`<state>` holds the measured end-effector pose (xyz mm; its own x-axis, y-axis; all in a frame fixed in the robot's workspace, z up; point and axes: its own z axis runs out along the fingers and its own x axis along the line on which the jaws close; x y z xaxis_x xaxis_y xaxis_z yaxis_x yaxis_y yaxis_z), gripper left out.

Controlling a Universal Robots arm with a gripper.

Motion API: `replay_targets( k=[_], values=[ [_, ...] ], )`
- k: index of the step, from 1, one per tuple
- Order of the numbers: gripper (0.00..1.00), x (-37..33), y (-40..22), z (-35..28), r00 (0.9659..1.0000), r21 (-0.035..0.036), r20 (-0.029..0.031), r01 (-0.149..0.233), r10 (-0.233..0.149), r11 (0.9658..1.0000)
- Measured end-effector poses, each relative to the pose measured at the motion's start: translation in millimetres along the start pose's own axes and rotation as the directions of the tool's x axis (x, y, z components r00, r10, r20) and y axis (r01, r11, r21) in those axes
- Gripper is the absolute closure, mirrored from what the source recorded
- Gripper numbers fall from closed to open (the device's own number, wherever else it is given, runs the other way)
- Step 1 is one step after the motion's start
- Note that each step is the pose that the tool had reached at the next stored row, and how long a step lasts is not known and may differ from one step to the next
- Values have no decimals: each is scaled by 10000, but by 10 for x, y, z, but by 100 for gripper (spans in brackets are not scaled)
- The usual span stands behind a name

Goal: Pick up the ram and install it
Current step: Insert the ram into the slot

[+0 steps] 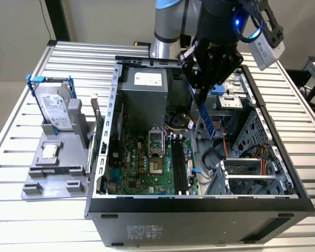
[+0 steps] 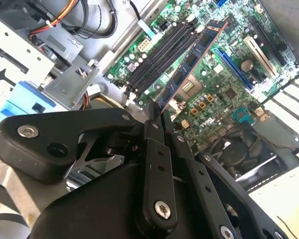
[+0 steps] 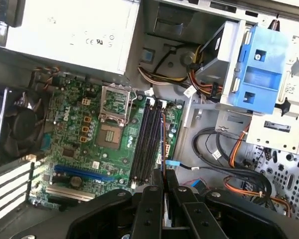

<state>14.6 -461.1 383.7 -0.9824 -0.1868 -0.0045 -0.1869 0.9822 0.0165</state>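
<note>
The end effector point(image 1: 197, 93) pinches the ram point(image 1: 205, 118) by one end, its two black fingers point(image 2: 153, 130) pressed against the strip's flat faces. The ram hangs tilted inside the open computer case point(image 1: 199, 203), held in the air above the green motherboard point(image 1: 147, 168) (no part of it touches the board). In the exterior view its lower end points down to the right of the black slots point(image 1: 181, 163), which stand empty. In the second wrist view the ram point(image 2: 189, 67) runs out from the end effector point(image 2: 157, 113) across the board beside the slots point(image 2: 159, 56). In the first wrist view it shows edge-on as a thin line point(image 3: 163, 144) next to the slots point(image 3: 147, 139). At the exterior view's left, a hard drive point(image 1: 55, 107) in a blue frame stands on a grey fixture point(image 1: 58, 170) on the slatted tabletop point(image 1: 16, 205).
</note>
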Motion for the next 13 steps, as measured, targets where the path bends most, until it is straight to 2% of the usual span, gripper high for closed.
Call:
replay_targets(
  k=[6,13],
  values=[
    [100,0,0,0,9992,2,6,-393,393,9992],
    [100,-4,0,2,9989,2,8,-474,474,9989]
  ],
)
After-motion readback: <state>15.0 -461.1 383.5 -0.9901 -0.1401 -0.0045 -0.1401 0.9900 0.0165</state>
